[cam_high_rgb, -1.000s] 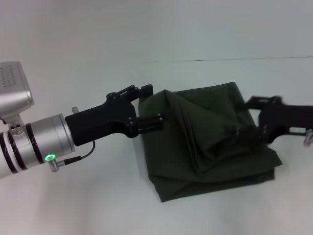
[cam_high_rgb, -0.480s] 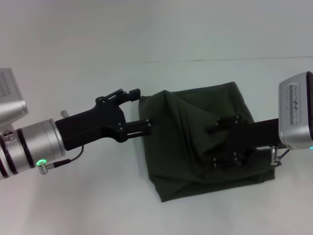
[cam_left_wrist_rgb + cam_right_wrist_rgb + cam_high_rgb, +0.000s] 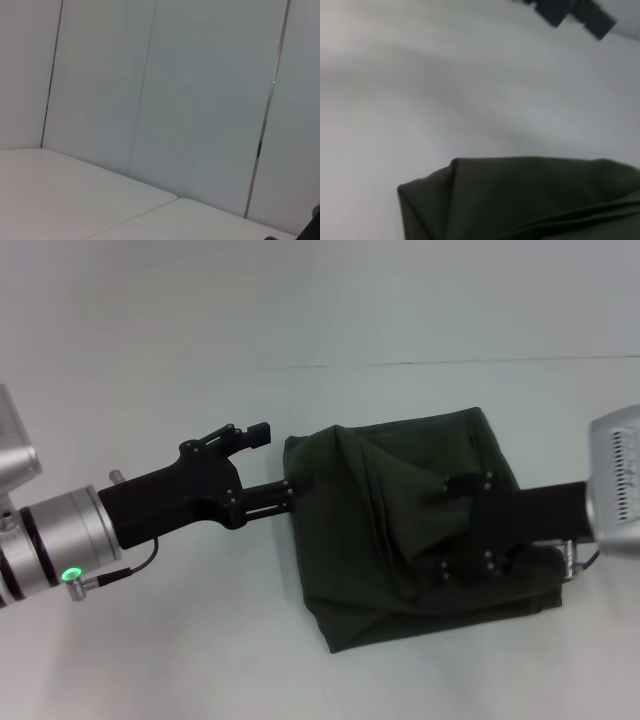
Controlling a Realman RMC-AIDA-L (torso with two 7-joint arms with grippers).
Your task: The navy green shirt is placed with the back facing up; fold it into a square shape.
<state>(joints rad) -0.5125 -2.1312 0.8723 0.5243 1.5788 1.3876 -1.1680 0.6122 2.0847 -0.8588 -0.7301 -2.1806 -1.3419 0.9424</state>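
Right, I count one shirt on my screens and two grippers, nothing else but the white table and the pale wall panels behind it. The shirt lies folded into a rough, rumpled square just right of the table's middle, dark olive, with loose creases running across its upper layer and a thick doubled edge along the near side. My left gripper sits at the shirt's left edge, its jaws apart: the upper finger stands clear of the cloth over bare table, the lower one reaches to the very edge of the fabric (whether it touches, I cannot tell). My right gripper is over the right half of the shirt, low above or on the cloth, its dark body covering the fabric there; I cannot tell whether its jaws are apart or together, since black blends with the dark cloth. The right wrist camera shows one folded corner of the shirt on the table, with the left gripper far off.
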